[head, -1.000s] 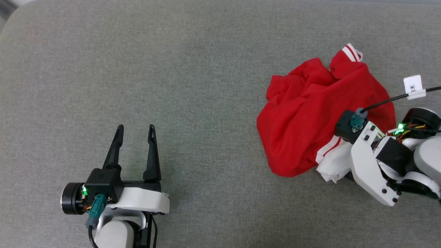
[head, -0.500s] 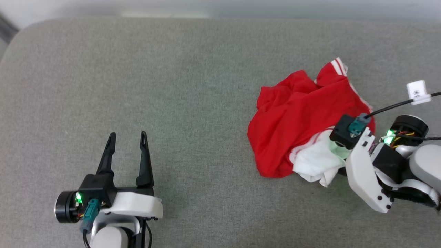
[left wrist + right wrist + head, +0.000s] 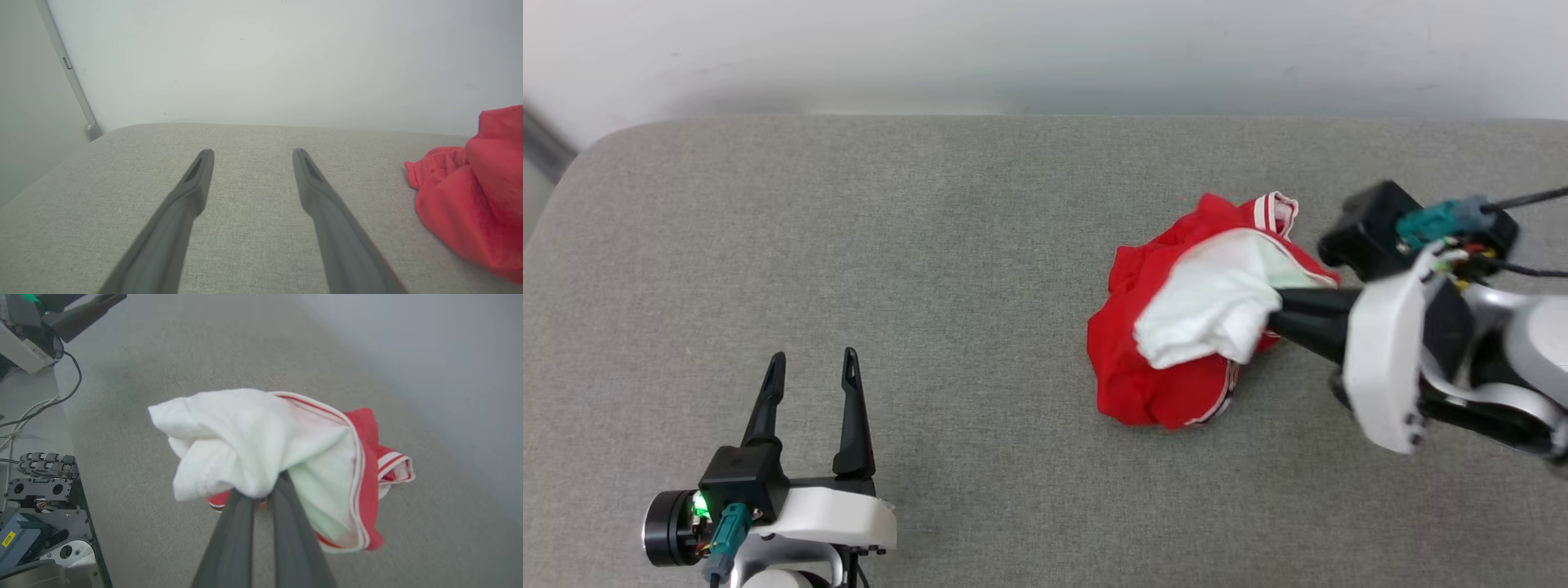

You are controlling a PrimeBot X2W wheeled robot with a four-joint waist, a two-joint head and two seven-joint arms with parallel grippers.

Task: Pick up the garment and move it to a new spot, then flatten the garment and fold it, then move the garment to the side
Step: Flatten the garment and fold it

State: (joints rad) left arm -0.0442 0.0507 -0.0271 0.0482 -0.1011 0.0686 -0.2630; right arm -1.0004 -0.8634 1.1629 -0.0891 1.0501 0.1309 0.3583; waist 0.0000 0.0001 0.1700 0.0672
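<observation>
The right gripper (image 3: 1270,321) had its two dark fingers pinched together on the white sleeve (image 3: 1217,306) of the red jersey T-shirt (image 3: 1156,384). The shirt hung bunched from the tips at the right side of the grey padded surface (image 3: 931,245), and I couldn't tell whether its lowest folds touched the surface. Well apart from it, the left gripper (image 3: 814,356) sat low over the same surface, fingers spread and holding nothing, with a pale wall (image 3: 1013,49) behind.

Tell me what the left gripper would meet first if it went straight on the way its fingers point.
Nothing close: the left gripper points across the bare grey padded surface toward the white wall, probably the first thing met. The garment lies off to its right, outside that line.
</observation>
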